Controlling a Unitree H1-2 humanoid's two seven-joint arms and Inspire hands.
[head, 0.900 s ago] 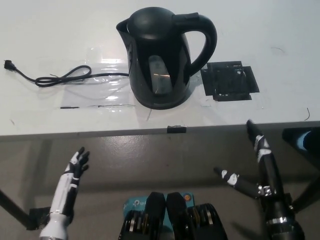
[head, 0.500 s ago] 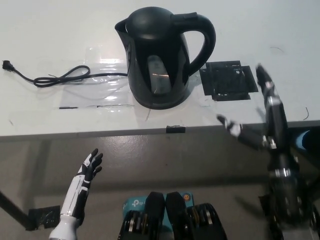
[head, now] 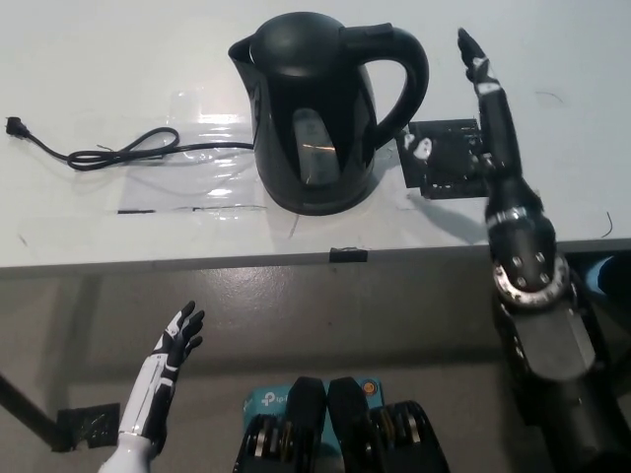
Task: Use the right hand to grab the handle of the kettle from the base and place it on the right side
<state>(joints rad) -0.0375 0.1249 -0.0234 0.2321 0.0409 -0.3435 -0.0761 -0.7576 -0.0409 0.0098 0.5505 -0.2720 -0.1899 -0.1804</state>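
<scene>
Kettle sits on its base on the worktop, handle facing right, not yet gripped. Your right hand has risen from below the edge to just beside the handle, fingers spread and empty; thumb contact unclear. Reach nearly closed. Left hand rests low, open

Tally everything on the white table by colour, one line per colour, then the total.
Black: 3 - kettle, power cord, tape square
Clear: 1 - plastic sheet
Total: 4
The open right hand hovers above and is not counted.
</scene>
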